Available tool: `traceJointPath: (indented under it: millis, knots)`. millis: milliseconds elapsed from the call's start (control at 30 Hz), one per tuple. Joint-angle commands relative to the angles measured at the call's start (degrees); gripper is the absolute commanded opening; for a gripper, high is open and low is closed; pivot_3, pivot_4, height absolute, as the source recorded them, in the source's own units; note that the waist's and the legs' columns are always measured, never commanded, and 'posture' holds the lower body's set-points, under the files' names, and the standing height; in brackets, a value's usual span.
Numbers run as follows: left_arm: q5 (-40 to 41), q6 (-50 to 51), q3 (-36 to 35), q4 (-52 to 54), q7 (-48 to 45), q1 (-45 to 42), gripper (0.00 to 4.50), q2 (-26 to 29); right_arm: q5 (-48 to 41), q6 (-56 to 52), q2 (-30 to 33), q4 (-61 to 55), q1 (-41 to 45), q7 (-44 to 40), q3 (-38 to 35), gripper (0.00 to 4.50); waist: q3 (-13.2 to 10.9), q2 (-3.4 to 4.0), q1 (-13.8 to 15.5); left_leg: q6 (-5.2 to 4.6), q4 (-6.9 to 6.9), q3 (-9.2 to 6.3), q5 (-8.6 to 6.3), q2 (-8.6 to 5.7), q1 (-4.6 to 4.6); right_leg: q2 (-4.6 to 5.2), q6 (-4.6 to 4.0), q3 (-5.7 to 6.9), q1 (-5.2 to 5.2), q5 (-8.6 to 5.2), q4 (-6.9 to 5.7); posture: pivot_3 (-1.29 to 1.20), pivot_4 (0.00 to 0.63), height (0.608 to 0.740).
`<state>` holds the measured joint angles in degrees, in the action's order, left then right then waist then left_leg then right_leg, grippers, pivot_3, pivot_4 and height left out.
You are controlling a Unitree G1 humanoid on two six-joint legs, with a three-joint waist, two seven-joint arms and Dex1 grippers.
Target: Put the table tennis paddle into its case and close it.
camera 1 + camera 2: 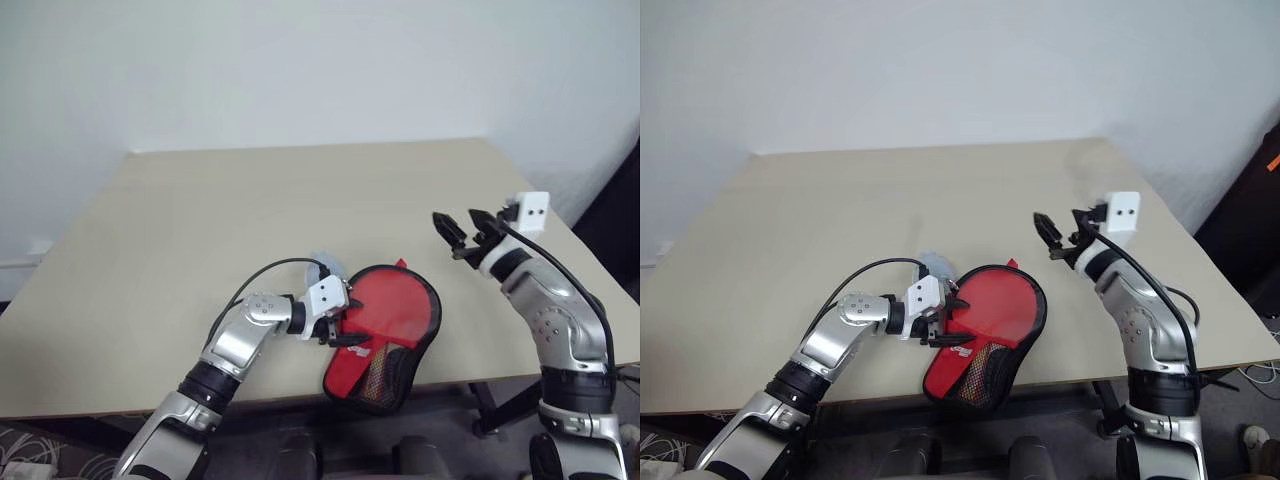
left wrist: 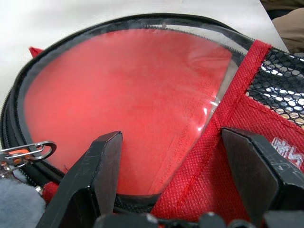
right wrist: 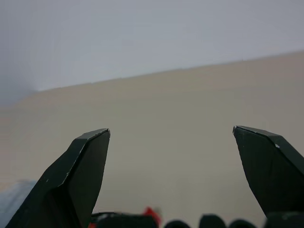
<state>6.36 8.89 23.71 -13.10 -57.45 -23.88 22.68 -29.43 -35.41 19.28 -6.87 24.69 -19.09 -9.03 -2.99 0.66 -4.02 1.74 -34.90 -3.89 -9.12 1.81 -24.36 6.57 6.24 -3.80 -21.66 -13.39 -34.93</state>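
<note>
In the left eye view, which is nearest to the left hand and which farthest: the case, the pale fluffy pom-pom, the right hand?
1. The case: right at the open fingers of the left hand, on the table's near edge.
2. The pale fluffy pom-pom: just behind the left wrist.
3. The right hand: farthest, raised over the table's right side, open.

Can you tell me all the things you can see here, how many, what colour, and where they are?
table: one, beige, fills the middle of the scene.
case: one, red with black trim and mesh patch, at the table's near edge, its mesh end overhanging.
table tennis paddle: one, red face, lying inside the case.
zip pull: one, silvery, on the case's edge.
fluffy pom-pom: one, pale, on the table just behind the left gripper.
left gripper: one, black fingers, open, at the case.
right gripper: one, black fingers, open, raised above the table.
</note>
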Motion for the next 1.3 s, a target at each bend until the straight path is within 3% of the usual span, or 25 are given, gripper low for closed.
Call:
traceJointPath:
  millis: [33,200,367,500,700,967,1267,1300]
  knots:
    - [-7.9,-3.4,4.4,-6.1,3.6,2.5,3.49,0.0,1.0,0.8,0.0,2.4,4.8,-1.6,1.4,4.50,0.1,-0.02,0.1,0.00,0.00,0.00,0.00,0.00,0.06,0.00,0.00,0.02,0.10,0.00,0.01,0.00,0.000,0.740]
    - [-8.7,-2.3,3.7,-5.3,7.5,3.4,3.49,-3.5,2.0,1.6,-1.1,5.7,7.4,-2.4,2.7,4.50,0.4,-0.07,1.6,0.01,-0.03,0.03,-0.01,-0.02,0.09,0.02,0.00,0.02,0.32,0.00,0.09,0.00,0.000,0.740]
    - [-9.5,-1.6,3.5,-5.0,8.0,4.0,3.49,-3.2,1.3,-0.1,-2.6,8.1,10.2,-2.8,3.0,4.50,0.7,-0.09,1.8,0.00,-0.03,0.03,0.00,-0.03,-0.01,0.01,0.00,0.03,0.31,0.00,0.07,0.00,0.000,0.740]
    - [-9.5,-0.1,2.9,-4.3,8.4,4.9,3.49,-2.9,3.7,-3.3,-2.4,11.8,14.8,-5.8,7.9,4.50,0.8,0.07,1.4,0.00,-0.01,0.02,0.00,-0.03,0.02,0.01,0.00,0.04,0.28,0.00,0.03,0.00,0.000,0.740]
    - [-9.2,0.9,2.7,-4.2,8.6,5.0,3.49,-3.0,1.7,-7.7,-7.7,21.1,21.3,-11.9,10.8,4.50,1.0,0.04,1.3,0.00,0.00,-0.03,0.00,-0.03,0.03,0.00,0.00,0.09,0.28,0.00,-0.05,0.00,0.000,0.740]
    - [-9.1,1.1,2.6,-4.7,9.1,4.9,3.49,-3.8,7.9,-13.3,-13.1,44.5,30.6,-16.3,17.3,4.50,1.1,0.00,1.4,0.01,0.01,-0.05,-0.01,-0.03,0.01,-0.01,-0.01,0.13,0.25,0.00,-0.17,0.00,0.000,0.740]
    - [-9.2,1.4,2.5,-5.0,10.0,4.9,3.49,-4.1,14.0,-10.9,-14.8,52.3,34.2,-21.3,20.2,4.50,1.1,0.00,1.3,0.01,0.00,-0.06,-0.01,-0.03,-0.01,-0.02,0.00,0.14,0.18,0.00,-0.32,0.00,0.000,0.740]
    - [-9.2,1.4,2.5,-5.1,10.1,4.9,3.51,-4.2,14.3,-10.3,-15.1,52.6,34.4,-20.8,19.7,4.32,1.1,0.00,1.3,0.01,0.00,-0.06,-0.01,-0.03,-0.01,-0.02,0.00,0.14,0.18,0.00,-0.34,0.00,0.000,0.740]
